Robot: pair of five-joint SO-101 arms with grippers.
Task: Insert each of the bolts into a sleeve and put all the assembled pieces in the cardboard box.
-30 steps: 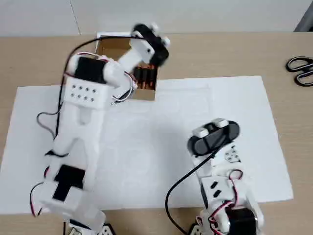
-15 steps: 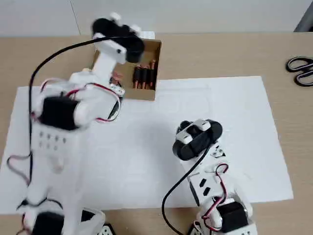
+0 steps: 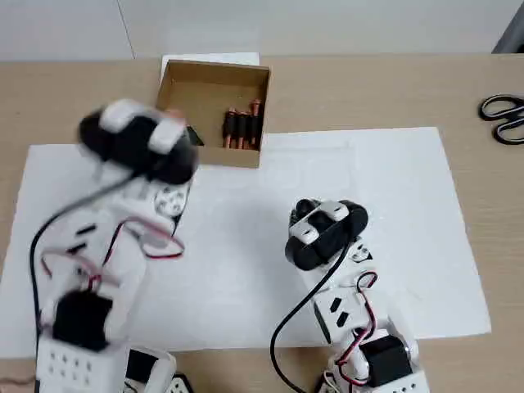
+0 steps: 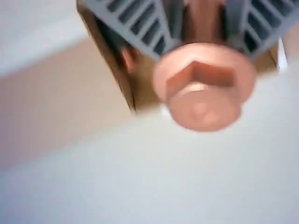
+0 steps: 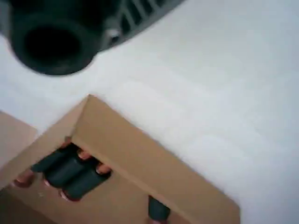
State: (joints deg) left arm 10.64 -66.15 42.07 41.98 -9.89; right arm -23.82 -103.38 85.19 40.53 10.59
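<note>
Bolt [image 4: 203,86] clamped in left pincer [image 4: 203,25]; sleeve [image 5: 51,42] clamped in right pincer [image 5: 81,23].
Cardboard box [image 3: 176,90] at tabletop [image 3: 368,90] 11 o'clock, assembled pieces [image 3: 242,128] inside at its 3 o'clock.

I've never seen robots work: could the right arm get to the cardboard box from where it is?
Probably yes. The cardboard box is open on top, only bare white paper lies between it and the right arm, which holds a sleeve; the left arm sits aside.
</note>
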